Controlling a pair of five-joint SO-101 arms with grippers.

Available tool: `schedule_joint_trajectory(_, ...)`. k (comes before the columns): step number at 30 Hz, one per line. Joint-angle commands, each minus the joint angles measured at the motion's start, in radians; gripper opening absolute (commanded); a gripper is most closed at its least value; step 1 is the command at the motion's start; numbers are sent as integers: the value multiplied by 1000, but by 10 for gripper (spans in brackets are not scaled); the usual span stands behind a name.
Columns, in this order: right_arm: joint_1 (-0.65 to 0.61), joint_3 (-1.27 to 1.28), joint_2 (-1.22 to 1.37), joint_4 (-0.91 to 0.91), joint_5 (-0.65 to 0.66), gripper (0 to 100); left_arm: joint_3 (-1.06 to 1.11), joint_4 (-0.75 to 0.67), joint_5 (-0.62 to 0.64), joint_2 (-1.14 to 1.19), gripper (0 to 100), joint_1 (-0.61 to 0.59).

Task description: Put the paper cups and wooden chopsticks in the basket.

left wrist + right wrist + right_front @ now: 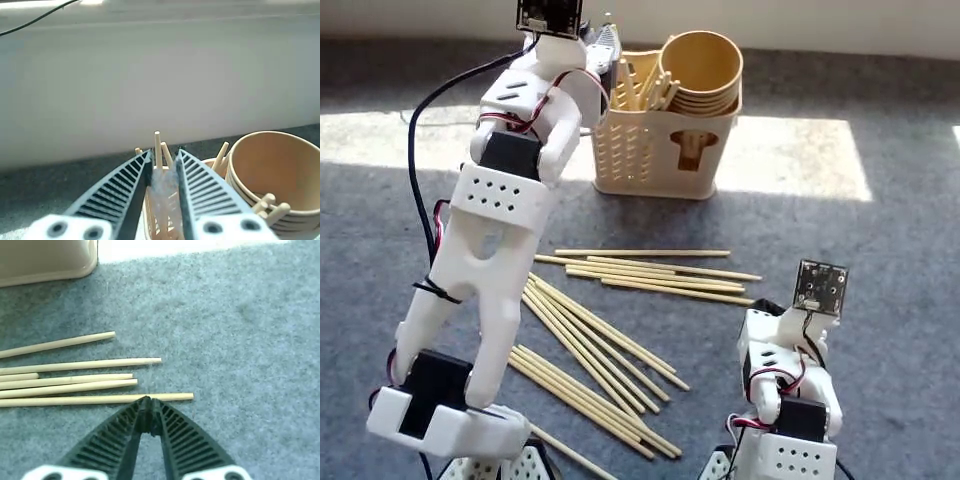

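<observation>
I log: left gripper (164, 152), narrowly spread, over basket (650, 160) at the carpet's (880, 270) far edge, paper cups (705, 60) inside. Right gripper (150, 400), pressed together, just beside loose chopsticks (650, 270) mid-carpet.

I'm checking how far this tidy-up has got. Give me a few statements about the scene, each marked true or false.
1. The paper cups sit stacked inside the basket. True.
2. Every wooden chopstick is already in the basket. False: many loose chopsticks lie on the grey carpet in front of it.
3. The right end effector is shut and holds nothing. True.
4. The left end effector is down among the chopsticks on the carpet. False: it is up at the basket, over the compartment beside the cups, where some chopsticks stand.
5. The basket lies tipped on its side. False: it stands upright.
</observation>
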Motion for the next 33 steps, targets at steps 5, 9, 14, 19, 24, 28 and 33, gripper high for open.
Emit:
schedule_joint_trajectory(5, 10, 119, -12, 5, -5, 6, -157, 269, 5, -19, 95, -30)
schedule_joint_trajectory(9, 10, 119, -12, 5, -5, 6, -222, 425, 3, -19, 95, -30)
schedule_joint_trajectory(14, 10, 119, -12, 5, -5, 6, -259, 582, -135, -18, 92, -31)
schedule_joint_trajectory(19, 10, 119, -12, 5, -5, 6, -260, 721, -296, -18, 91, -31)
schedule_joint_trajectory(24, 10, 119, -12, 5, -5, 6, -255, 898, -499, -13, 91, -31)
schedule_joint_trajectory(28, 10, 119, -12, 5, -5, 6, -254, 1031, -654, -7, 91, -31)
schedule_joint_trajectory(33, 10, 119, -12, 5, -5, 6, -252, 1158, -773, -7, 91, -30)
